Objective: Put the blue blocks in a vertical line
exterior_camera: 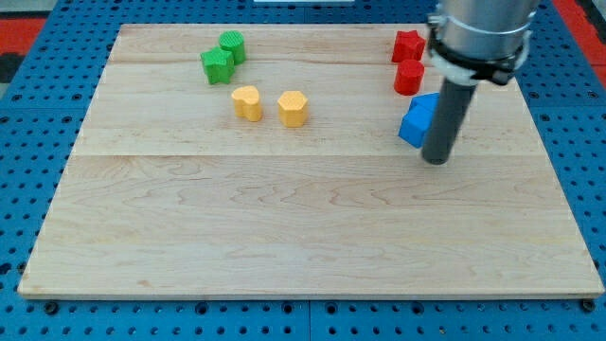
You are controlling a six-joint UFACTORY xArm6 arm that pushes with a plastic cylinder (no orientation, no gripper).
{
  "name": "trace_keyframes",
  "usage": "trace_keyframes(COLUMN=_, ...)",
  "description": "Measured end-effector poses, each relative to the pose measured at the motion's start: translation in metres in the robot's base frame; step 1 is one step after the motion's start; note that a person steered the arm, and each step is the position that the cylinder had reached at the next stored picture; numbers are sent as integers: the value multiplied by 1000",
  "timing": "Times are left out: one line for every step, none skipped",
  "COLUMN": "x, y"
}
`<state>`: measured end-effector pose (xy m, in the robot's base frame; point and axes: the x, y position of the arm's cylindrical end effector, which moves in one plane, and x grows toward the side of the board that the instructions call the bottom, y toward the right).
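Camera view: my tip (436,159), the lower end of the dark rod, sits on the pale wooden table (303,237) touching the right side of a blue block (417,120), which it partly hides; a second blue block, partly visible, lies just behind the first. There is no claw, so nothing is held. Two red blocks (409,62) stand just above. A push toward the view's top would likely jam blue into red, scattering both.

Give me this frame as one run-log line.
tip: touching blue block, its right side | second blue block: partly visible | reds above | line: not formed
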<state>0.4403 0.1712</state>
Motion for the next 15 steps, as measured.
trace_keyframes(x=-46, y=38)
trace_keyframes(x=-51, y=35)
trace_keyframes(x=-53, y=0)
trace_keyframes(x=-53, y=-2)
trace_keyframes(x=-67, y=-11)
trace_keyframes(x=-27, y=-23)
trace_keyframes(x=33, y=-23)
trace_keyframes(x=5, y=5)
trace_keyframes(x=34, y=33)
trace_keyframes(x=44, y=-17)
trace_keyframes(x=11, y=-52)
trace_keyframes(x=28, y=-52)
trace_keyframes(x=44, y=-77)
trace_keyframes(x=10, y=-102)
trace_keyframes(x=-6, y=-107)
